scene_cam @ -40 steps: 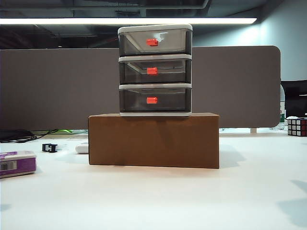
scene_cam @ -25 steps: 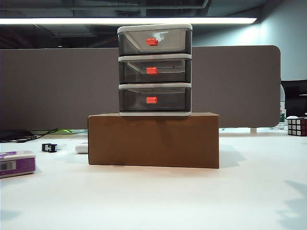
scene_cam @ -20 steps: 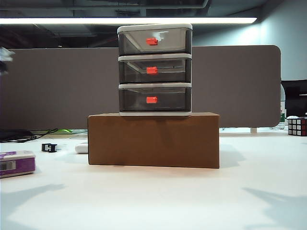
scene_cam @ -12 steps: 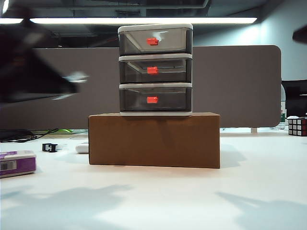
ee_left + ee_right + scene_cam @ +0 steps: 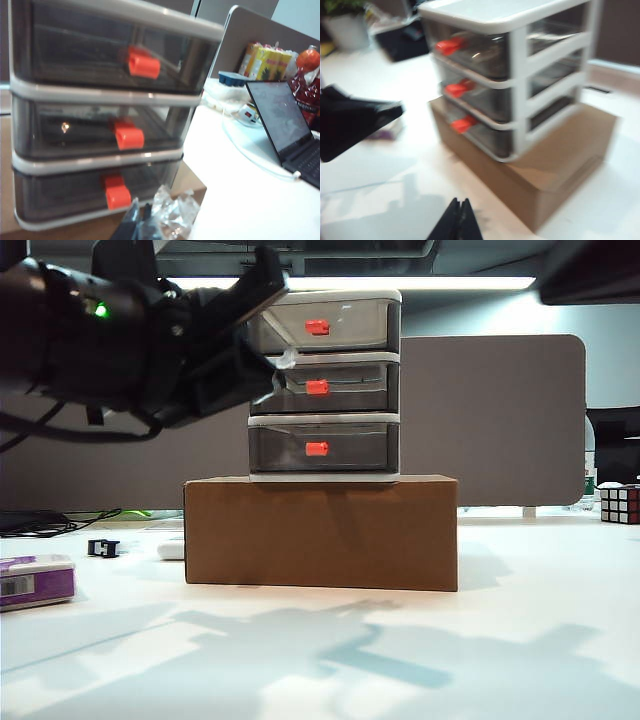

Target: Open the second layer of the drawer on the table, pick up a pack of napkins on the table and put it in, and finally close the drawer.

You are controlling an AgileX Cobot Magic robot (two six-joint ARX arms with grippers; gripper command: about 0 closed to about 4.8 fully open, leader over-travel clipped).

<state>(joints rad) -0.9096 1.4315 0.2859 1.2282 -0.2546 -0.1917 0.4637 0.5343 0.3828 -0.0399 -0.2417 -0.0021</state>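
The drawer (image 5: 323, 385), a white-framed cabinet with three smoky grey tiers, stands on a brown cardboard box (image 5: 320, 532). All tiers are closed. The second layer (image 5: 322, 390) carries a red-orange handle (image 5: 129, 136). My left gripper (image 5: 275, 365) hovers shut at the cabinet's left front corner, level with the second layer. In the left wrist view its tips (image 5: 141, 209) sit just under the bottom handle, with crinkled clear film beside them. The pack of napkins (image 5: 35, 581) lies on the table (image 5: 480, 640) at far left. My right gripper (image 5: 460, 202) is shut and empty, out in front of the cabinet (image 5: 520, 75).
A black clip (image 5: 103, 548) and a small white object (image 5: 171, 549) lie left of the box. A Rubik's cube (image 5: 619, 504) sits at the far right. The right arm (image 5: 590, 270) shows in the top right corner. A laptop (image 5: 290, 125) stands beyond the cabinet.
Both arms have swung into view. The left arm came in from the left to the cabinet's left front, and the right arm appeared at the top right. Their shadows now cross the table.
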